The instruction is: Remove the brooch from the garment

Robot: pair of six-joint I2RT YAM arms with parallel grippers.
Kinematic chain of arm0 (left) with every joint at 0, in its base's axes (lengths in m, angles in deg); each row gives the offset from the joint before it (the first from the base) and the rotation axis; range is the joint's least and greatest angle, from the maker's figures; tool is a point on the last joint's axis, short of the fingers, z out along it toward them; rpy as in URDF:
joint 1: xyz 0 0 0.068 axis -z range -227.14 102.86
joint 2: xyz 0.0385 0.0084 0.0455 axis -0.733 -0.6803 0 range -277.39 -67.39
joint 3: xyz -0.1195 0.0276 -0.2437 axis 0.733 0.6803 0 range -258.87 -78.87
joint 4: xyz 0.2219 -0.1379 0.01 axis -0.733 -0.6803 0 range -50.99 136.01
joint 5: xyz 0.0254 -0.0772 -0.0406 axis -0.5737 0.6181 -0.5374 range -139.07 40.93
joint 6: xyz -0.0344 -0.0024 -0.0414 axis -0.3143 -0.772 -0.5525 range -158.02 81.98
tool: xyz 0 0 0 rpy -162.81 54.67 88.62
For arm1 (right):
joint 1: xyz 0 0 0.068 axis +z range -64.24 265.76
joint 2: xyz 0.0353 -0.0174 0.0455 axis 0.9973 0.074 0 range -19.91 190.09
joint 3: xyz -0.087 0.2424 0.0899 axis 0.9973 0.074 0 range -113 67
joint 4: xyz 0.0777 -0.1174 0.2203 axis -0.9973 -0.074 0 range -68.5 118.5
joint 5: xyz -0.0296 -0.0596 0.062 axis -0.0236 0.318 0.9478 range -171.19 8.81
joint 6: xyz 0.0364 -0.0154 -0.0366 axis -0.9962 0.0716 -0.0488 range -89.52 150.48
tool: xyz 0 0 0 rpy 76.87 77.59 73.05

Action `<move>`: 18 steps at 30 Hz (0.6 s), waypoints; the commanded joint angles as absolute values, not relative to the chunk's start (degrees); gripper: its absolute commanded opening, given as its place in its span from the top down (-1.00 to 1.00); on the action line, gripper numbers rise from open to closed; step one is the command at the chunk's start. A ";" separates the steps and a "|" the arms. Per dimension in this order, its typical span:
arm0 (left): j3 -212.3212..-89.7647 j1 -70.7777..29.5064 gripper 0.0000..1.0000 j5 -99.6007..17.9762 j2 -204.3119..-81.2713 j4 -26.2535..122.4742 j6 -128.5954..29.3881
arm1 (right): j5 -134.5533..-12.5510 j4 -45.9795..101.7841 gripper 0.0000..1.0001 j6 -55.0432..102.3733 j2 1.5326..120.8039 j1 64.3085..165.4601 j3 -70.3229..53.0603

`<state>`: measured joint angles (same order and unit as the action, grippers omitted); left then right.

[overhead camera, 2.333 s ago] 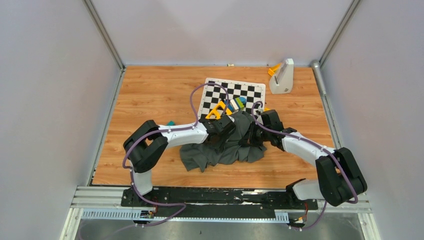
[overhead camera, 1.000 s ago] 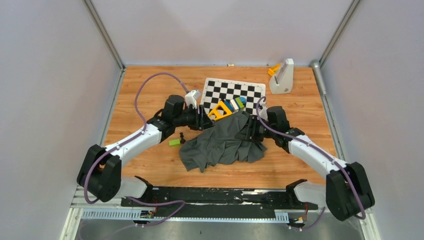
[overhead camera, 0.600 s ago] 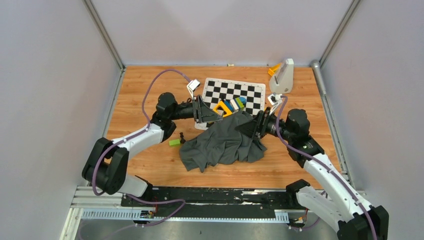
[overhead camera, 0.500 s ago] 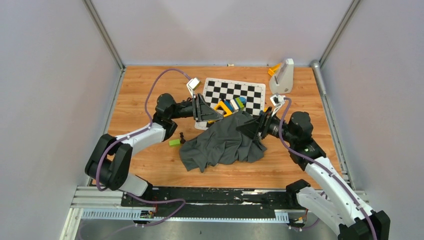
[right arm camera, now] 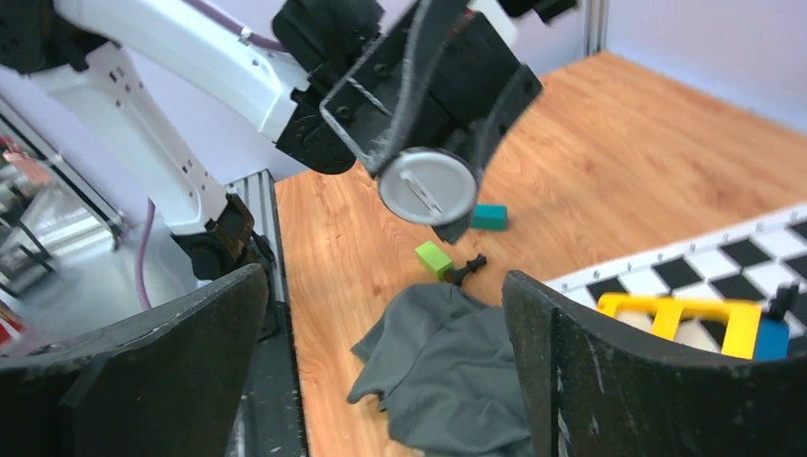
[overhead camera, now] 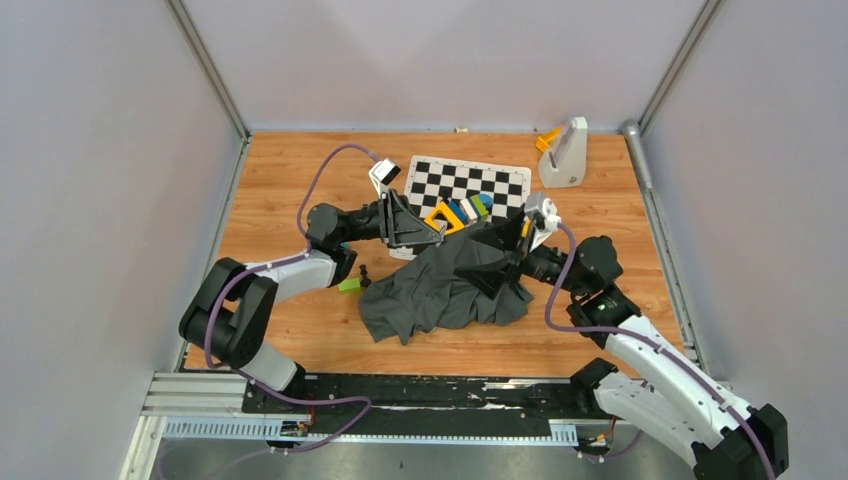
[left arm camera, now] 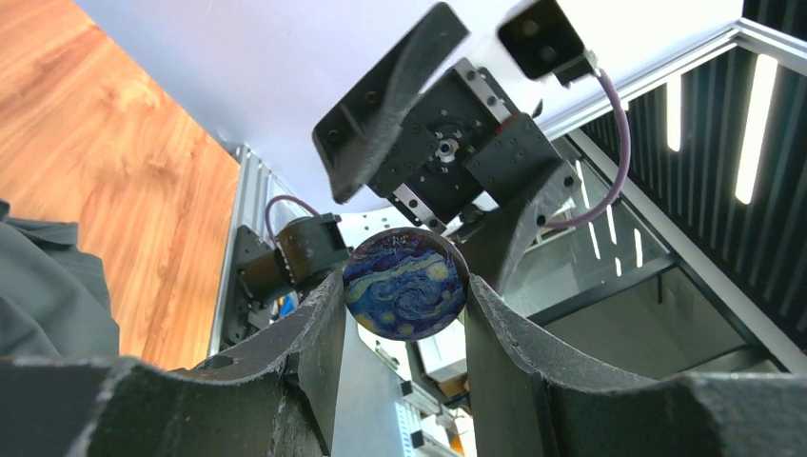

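**What the cameras kept from me**

On the left wrist camera, the back of the round blue swirl-painted brooch point(left arm camera: 405, 283) faced away between the black fingers point(left arm camera: 309, 333). The frame's left edge cut off the dark grey fabric shirt point(left arm camera: 48, 295). Overhead, the brooch was too small for me to pick out in the left gripper point(overhead camera: 432, 232), and the shirt hid part of the black-and-white chequered board's point(overhead camera: 470, 180) near edge. On the right wrist camera, a small dark object point(right arm camera: 468, 269) beside the green block point(right arm camera: 433, 259) was too blurred to name.
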<state>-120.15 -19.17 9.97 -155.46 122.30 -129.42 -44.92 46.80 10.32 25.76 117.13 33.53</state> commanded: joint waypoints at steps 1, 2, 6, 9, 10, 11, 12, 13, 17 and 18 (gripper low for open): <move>-119.26 -19.41 0.09 9.77 -153.44 125.54 -131.53 | -47.54 56.48 -0.92 25.11 27.72 121.16 34.82; -119.03 -19.38 0.09 9.74 -152.95 125.06 -131.49 | -48.15 57.32 -0.92 26.69 28.29 121.70 34.98; -118.11 -19.37 0.09 9.64 -151.41 123.68 -131.18 | -50.01 58.67 -0.88 32.02 31.41 123.83 33.90; -117.65 -19.28 0.09 9.62 -150.23 122.71 -130.66 | -51.44 59.24 -0.84 35.75 33.35 125.49 33.16; -117.50 -19.03 0.09 9.76 -149.99 121.83 -130.44 | -51.67 60.15 -0.83 37.22 33.73 126.13 33.35; -117.48 -18.85 0.09 9.92 -149.36 121.01 -129.64 | -52.16 61.44 -0.82 38.53 34.13 126.84 33.62; -117.57 -18.49 0.09 10.10 -149.07 119.01 -129.01 | -52.87 62.28 -0.82 39.77 34.57 127.52 33.72; -117.44 -18.31 0.09 10.09 -148.27 116.66 -127.65 | -53.53 62.56 -0.81 40.89 35.11 128.07 33.59; -117.41 -17.61 0.09 9.99 -146.12 110.54 -124.00 | -54.13 65.64 -0.77 43.93 36.04 129.87 34.30; -117.39 -17.36 0.09 9.99 -145.87 110.05 -123.33 | -54.13 67.45 -0.77 44.19 35.79 130.16 35.41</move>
